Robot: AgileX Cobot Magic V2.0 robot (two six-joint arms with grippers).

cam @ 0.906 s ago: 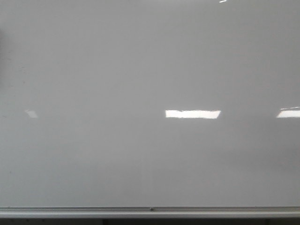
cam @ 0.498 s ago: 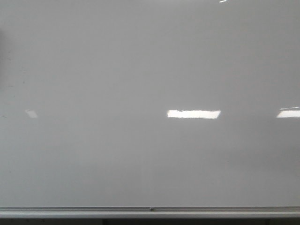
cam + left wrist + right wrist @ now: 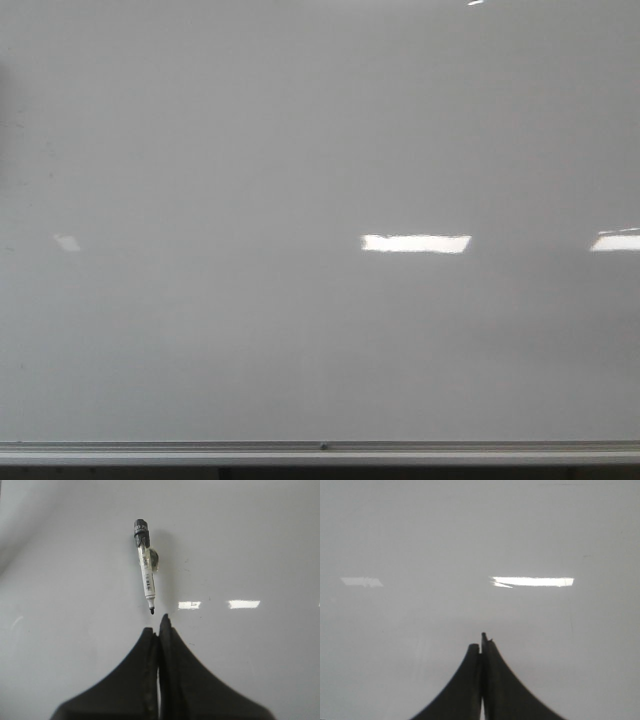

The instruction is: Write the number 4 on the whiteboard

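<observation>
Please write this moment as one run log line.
whiteboard: blank | marker: uncapped, lying on board, ungrasped | left gripper: shut, empty | right gripper: shut, empty

The whiteboard (image 3: 250,330) fills the front view, glossy pale grey with bright rectangular reflections and a silver bottom rail.

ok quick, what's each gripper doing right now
Left gripper: closed, holding nothing; the marker lies apart from it.
Right gripper: closed, holding nothing.
</observation>
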